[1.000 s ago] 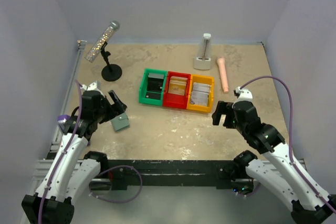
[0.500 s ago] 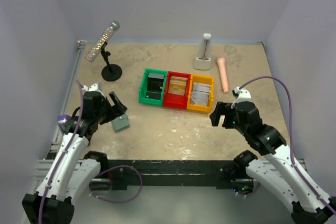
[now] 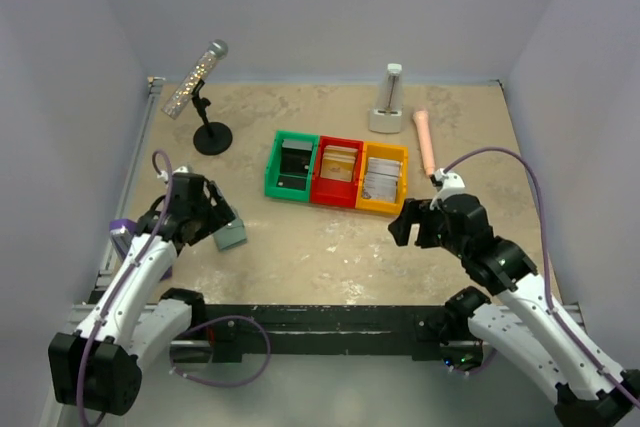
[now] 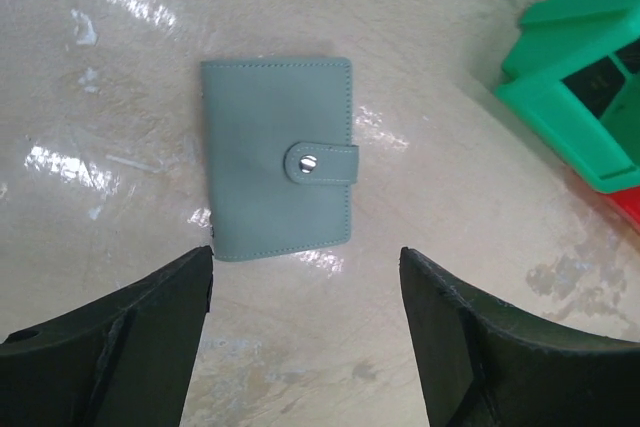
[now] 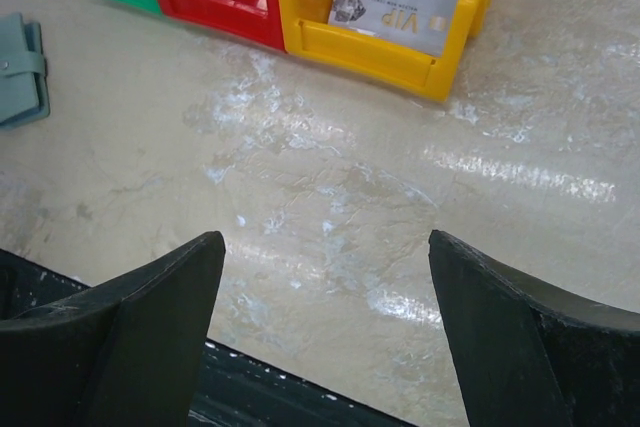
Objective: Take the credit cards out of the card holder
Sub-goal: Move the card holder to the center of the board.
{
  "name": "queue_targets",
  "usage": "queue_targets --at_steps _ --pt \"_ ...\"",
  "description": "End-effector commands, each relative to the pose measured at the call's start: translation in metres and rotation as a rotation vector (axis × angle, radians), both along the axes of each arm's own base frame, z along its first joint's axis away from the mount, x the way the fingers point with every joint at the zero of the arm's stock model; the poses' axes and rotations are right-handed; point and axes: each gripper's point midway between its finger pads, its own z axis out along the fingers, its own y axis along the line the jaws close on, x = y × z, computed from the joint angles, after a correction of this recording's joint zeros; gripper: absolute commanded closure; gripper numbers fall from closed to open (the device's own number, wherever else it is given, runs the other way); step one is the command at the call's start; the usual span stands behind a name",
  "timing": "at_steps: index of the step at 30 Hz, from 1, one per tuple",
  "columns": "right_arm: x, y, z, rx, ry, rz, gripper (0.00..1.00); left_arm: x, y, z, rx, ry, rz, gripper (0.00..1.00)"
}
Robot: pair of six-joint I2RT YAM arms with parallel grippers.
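The card holder (image 4: 278, 157) lies flat and snapped shut on the table, grey-green side up, with a tab and metal snap. It also shows in the top view (image 3: 230, 235) and at the left edge of the right wrist view (image 5: 22, 69). My left gripper (image 4: 305, 257) is open and empty, hovering just short of the holder's near edge (image 3: 215, 219). My right gripper (image 5: 327, 247) is open and empty over bare table in front of the bins (image 3: 412, 224). The credit cards are hidden inside the shut holder.
A row of green (image 3: 291, 166), red (image 3: 337, 170) and yellow (image 3: 384, 177) bins with cards stands mid-table. A microphone stand (image 3: 208, 125) is at the back left, a white holder (image 3: 389, 112) and a pink tube (image 3: 425, 141) at the back right.
My left gripper has dropped lower and closer to the card holder. My right gripper has shifted left toward the middle of the table. The holder has not moved.
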Motion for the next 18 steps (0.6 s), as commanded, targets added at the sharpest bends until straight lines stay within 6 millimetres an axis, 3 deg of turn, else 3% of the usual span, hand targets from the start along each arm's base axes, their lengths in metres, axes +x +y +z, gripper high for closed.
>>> queue_targets --at_steps 1,9,18 --pt "0.002 0.017 0.004 0.057 -0.024 0.067 0.13 0.005 0.007 -0.023 0.005 0.058 0.105 0.21" --pt "-0.004 0.013 0.009 0.050 -0.044 0.081 0.13 0.023 0.008 -0.043 -0.001 0.091 0.170 0.26" --pt "-0.007 0.020 0.011 0.072 -0.032 0.116 0.13 0.020 0.023 -0.057 0.041 0.133 0.295 0.31"
